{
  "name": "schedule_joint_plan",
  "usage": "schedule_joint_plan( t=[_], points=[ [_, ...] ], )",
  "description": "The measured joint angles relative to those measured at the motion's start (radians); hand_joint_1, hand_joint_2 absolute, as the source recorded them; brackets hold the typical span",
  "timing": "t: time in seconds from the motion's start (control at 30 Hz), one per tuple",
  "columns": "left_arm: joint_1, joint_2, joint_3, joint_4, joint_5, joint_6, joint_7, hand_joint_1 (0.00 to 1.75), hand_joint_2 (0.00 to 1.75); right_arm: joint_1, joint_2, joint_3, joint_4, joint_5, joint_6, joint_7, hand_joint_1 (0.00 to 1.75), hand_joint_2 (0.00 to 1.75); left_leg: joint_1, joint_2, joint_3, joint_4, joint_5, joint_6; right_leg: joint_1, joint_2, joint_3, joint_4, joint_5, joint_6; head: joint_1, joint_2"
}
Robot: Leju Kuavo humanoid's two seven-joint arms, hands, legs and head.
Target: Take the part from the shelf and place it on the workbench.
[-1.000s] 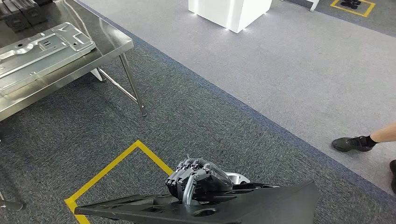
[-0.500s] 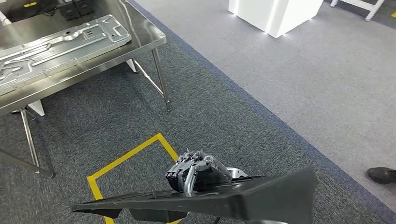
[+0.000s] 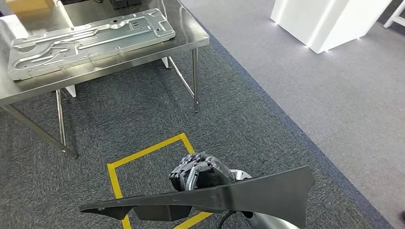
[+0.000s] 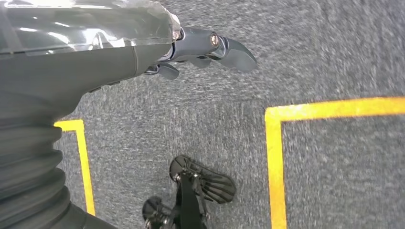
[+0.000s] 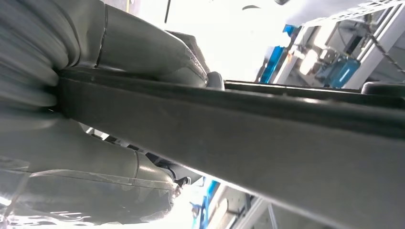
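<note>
From the head camera I had the steel workbench [image 3: 143,52] at upper left, standing on dark grey carpet. A stamped sheet-metal panel [image 3: 90,38] lay flat on its top, and a cardboard box [image 3: 26,5] sat at the far left corner. Some dark items were at the bench's back edge, too cropped to identify.

Below the bench, yellow floor tape [image 3: 143,155] marked out a square on the carpet.

Low in the middle, the right hand [image 3: 198,174] gripped the black plastic part [image 3: 248,193], fingers curled over its upper edge. The part was long and flat, tapering to a thin point on the left and widening on the right. It was held roughly level in the air above the tape, well short of the bench. In the right wrist view the part [image 5: 239,129] ran as a dark bar right against the right hand [image 5: 119,52].

The left hand [image 4: 205,47] hung over the carpet with nothing in it, fingers loosely apart; yellow tape [image 4: 274,143] showed under it.

Upper right, a white block [image 3: 329,19] stood on the lighter grey carpet.
</note>
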Motion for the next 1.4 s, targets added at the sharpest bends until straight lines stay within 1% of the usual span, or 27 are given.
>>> schedule_joint_plan(
  t=[0.03,0.07,0.1,0.17,0.23,0.3,0.37,0.43,0.47,0.5,0.53,0.57,0.63,0.67,0.7,0.77,0.83,0.9,0.97,1.0,1.03,1.07,1.13,1.2,1.23,1.33,1.4],
  points=[
    [0.001,0.000,0.000,0.000,0.000,0.001,0.000,0.00,1.75,0.000,0.000,0.000,0.005,0.000,0.000,0.000,1.73,1.75,0.000,-0.015,0.001,0.001,0.000,-0.001,-0.001,0.001,-0.006,0.004,0.014,0.001,0.000,0.000],
    [0.002,0.000,0.000,0.000,0.001,0.002,0.000,0.00,1.75,-0.002,0.000,0.000,0.008,-0.001,0.000,0.000,1.73,1.75,0.001,-0.029,0.002,0.003,-0.002,-0.002,-0.004,0.004,0.009,-0.037,0.048,0.001,0.000,0.000],
    [0.002,0.000,0.000,0.000,0.002,0.004,0.000,0.00,1.75,-0.003,0.000,0.001,0.011,-0.002,0.000,0.000,1.73,1.75,0.002,-0.044,0.003,0.006,-0.003,-0.005,-0.007,0.016,0.038,-0.105,0.091,0.000,0.000,0.000],
    [0.001,0.000,0.001,0.000,0.005,0.006,0.000,0.00,1.75,-0.008,0.000,0.001,0.016,-0.005,-0.002,-0.001,1.73,1.75,0.002,-0.070,-0.003,0.016,-0.007,-0.014,-0.014,0.062,0.092,-0.231,0.144,0.000,0.000,0.000],
    [0.002,0.000,0.003,0.000,0.011,0.007,-0.001,0.00,1.75,-0.011,0.000,0.002,0.019,-0.007,-0.003,-0.001,1.73,1.75,0.005,-0.092,-0.013,0.020,-0.007,-0.028,-0.013,0.085,0.106,-0.271,0.148,-0.004,0.000,0.000],
    [0.007,0.000,0.008,0.000,0.017,0.008,-0.001,0.00,1.75,-0.014,0.002,0.003,0.020,-0.008,-0.004,-0.001,1.73,1.75,0.009,-0.103,-0.019,0.018,-0.005,-0.042,-0.011,0.063,0.109,-0.279,0.152,-0.015,0.000,0.000],
    [0.009,0.000,0.014,0.000,0.019,0.009,-0.001,0.00,1.75,-0.017,0.005,0.003,0.020,-0.009,-0.004,-0.001,1.73,1.75,0.008,-0.060,-0.035,0.051,-0.028,-0.052,-0.012,0.037,0.116,-0.290,0.155,-0.028,0.000,0.000],
    [0.004,0.000,0.018,0.000,0.021,0.009,-0.002,0.00,1.75,-0.017,0.007,0.003,0.021,-0.009,-0.004,-0.001,1.73,1.75,0.007,0.002,-0.089,0.165,-0.089,-0.060,-0.008,0.006,0.120,-0.294,0.153,-0.037,0.000,0.000],
    [0.002,0.000,0.019,0.000,0.022,0.008,-0.002,0.00,1.75,-0.017,0.007,0.003,0.021,-0.009,-0.005,-0.001,1.73,1.75,0.008,0.015,-0.124,0.235,-0.119,-0.064,-0.006,-0.010,0.121,-0.294,0.151,-0.040,0.000,0.000],
    [0.002,0.000,0.020,0.000,0.023,0.007,-0.003,0.00,1.75,-0.016,0.007,0.003,0.021,-0.009,-0.006,-0.001,1.73,1.75,0.009,0.020,-0.149,0.287,-0.136,-0.066,-0.004,-0.024,0.121,-0.293,0.149,-0.041,0.000,0.000],
    [0.003,-0.001,0.020,0.000,0.024,0.006,-0.004,0.00,1.75,-0.016,0.007,0.004,0.021,-0.009,-0.008,-0.001,1.73,1.75,0.010,0.023,-0.157,0.303,-0.133,-0.067,-0.003,-0.036,0.123,-0.293,0.147,-0.041,0.000,0.000],
    [0.004,-0.001,0.020,0.000,0.024,0.004,-0.006,0.00,1.75,-0.016,0.007,0.004,0.020,-0.008,-0.013,-0.001,1.73,1.75,0.010,0.025,-0.141,0.274,-0.110,-0.067,-0.003,-0.045,0.125,-0.293,0.145,-0.039,0.000,0.000],
    [0.006,0.000,0.021,0.000,0.026,-0.002,-0.012,0.00,1.75,-0.016,0.007,0.004,0.017,-0.003,-0.024,-0.001,1.73,1.75,0.009,0.031,-0.065,0.135,-0.047,-0.062,-0.002,-0.058,0.131,-0.293,0.140,-0.034,0.000,0.000],
    [0.006,0.000,0.021,0.000,0.028,-0.007,-0.015,0.00,1.75,-0.016,0.007,0.004,0.013,-0.001,-0.029,-0.001,1.73,1.75,0.007,0.035,-0.030,0.071,-0.026,-0.056,0.000,-0.062,0.133,-0.292,0.138,-0.031,0.000,0.000],
    [0.006,0.001,0.021,0.000,0.029,-0.012,-0.018,0.00,1.75,-0.016,0.007,0.003,0.008,0.000,-0.033,-0.002,1.73,1.75,0.004,0.038,-0.009,0.031,-0.016,-0.050,0.001,-0.065,0.134,-0.292,0.137,-0.027,0.000,0.000],
    [0.007,0.002,0.022,0.000,0.032,-0.024,-0.025,0.00,1.75,-0.014,0.006,0.002,-0.002,0.001,-0.037,-0.002,1.73,1.75,-0.003,0.039,0.001,0.013,-0.017,-0.037,0.003,-0.068,0.136,-0.292,0.136,-0.018,0.000,0.000],
    [0.008,0.003,0.022,0.000,0.033,-0.038,-0.032,0.00,1.75,-0.011,0.006,-0.002,-0.013,0.000,-0.039,-0.003,1.73,1.75,0.002,0.037,0.006,0.005,-0.014,-0.026,0.002,-0.060,0.137,-0.286,0.128,-0.006,0.000,0.000],
    [0.005,0.005,0.022,0.000,0.033,-0.052,-0.039,0.00,1.75,-0.007,0.002,-0.010,-0.024,-0.001,-0.040,-0.003,1.73,1.75,0.007,0.035,0.013,-0.004,-0.010,-0.014,0.000,-0.031,0.109,-0.222,0.089,0.003,0.000,0.000],
    [0.000,0.007,0.022,0.000,0.033,-0.062,-0.041,0.00,1.75,0.003,-0.005,-0.018,-0.029,-0.003,-0.040,-0.004,1.73,1.75,0.005,0.031,0.014,-0.005,-0.011,-0.007,-0.001,-0.006,0.039,-0.087,0.030,0.006,0.000,0.000],
    [-0.001,0.008,0.022,0.000,0.034,-0.066,-0.042,0.00,1.75,0.010,-0.009,-0.021,-0.029,-0.003,-0.040,-0.004,1.73,1.75,0.005,0.028,0.015,-0.004,-0.012,-0.006,-0.001,-0.002,0.005,-0.027,0.012,0.008,0.000,0.000],
    [-0.001,0.008,0.022,0.000,0.034,-0.069,-0.043,0.00,1.75,0.017,-0.012,-0.024,-0.029,-0.003,-0.040,-0.004,1.73,1.75,0.005,0.025,0.015,-0.004,-0.013,-0.006,-0.002,0.000,-0.014,-0.001,0.016,0.009,0.000,0.000],
    [0.000,0.009,0.022,0.000,0.034,-0.071,-0.043,0.00,1.75,0.021,-0.015,-0.026,-0.030,-0.003,-0.040,-0.005,1.73,1.75,0.005,0.021,0.017,-0.003,-0.014,-0.007,-0.003,0.000,-0.013,-0.015,0.039,0.009,0.000,0.000],
    [-0.001,0.009,0.022,0.000,0.035,-0.074,-0.044,0.00,1.75,0.023,-0.017,-0.029,-0.032,-0.003,-0.040,-0.005,1.73,1.75,0.005,0.014,0.020,0.000,-0.019,-0.012,-0.007,0.002,0.040,-0.142,0.117,0.006,0.000,0.000],
    [-0.002,0.010,0.022,0.000,0.035,-0.075,-0.045,0.00,1.75,0.023,-0.018,-0.032,-0.034,-0.003,-0.040,-0.005,1.73,1.75,0.002,0.007,0.018,0.008,-0.025,-0.021,-0.007,0.006,0.089,-0.254,0.159,0.000,0.000,0.000],
    [-0.002,0.010,0.022,0.000,0.035,-0.076,-0.046,0.00,1.75,0.024,-0.019,-0.033,-0.035,-0.003,-0.040,-0.005,1.73,1.75,0.001,0.005,0.016,0.011,-0.028,-0.027,-0.005,0.008,0.097,-0.276,0.162,-0.004,0.000,0.000],
    [0.000,0.013,0.022,0.000,0.035,-0.082,-0.054,0.00,1.75,0.025,-0.019,-0.034,-0.036,-0.003,-0.039,-0.006,1.73,1.75,0.003,0.006,0.014,0.015,-0.035,-0.044,-0.004,0.007,0.099,-0.284,0.162,-0.022,0.000,0.000],
    [-0.001,0.015,0.022,0.000,0.034,-0.086,-0.059,0.00,1.75,0.025,-0.019,-0.035,-0.037,-0.003,-0.037,-0.007,1.73,1.75,0.006,0.013,-0.008,0.069,-0.069,-0.054,-0.007,0.002,0.105,-0.290,0.163,-0.034,0.000,0.000]
  ],
)
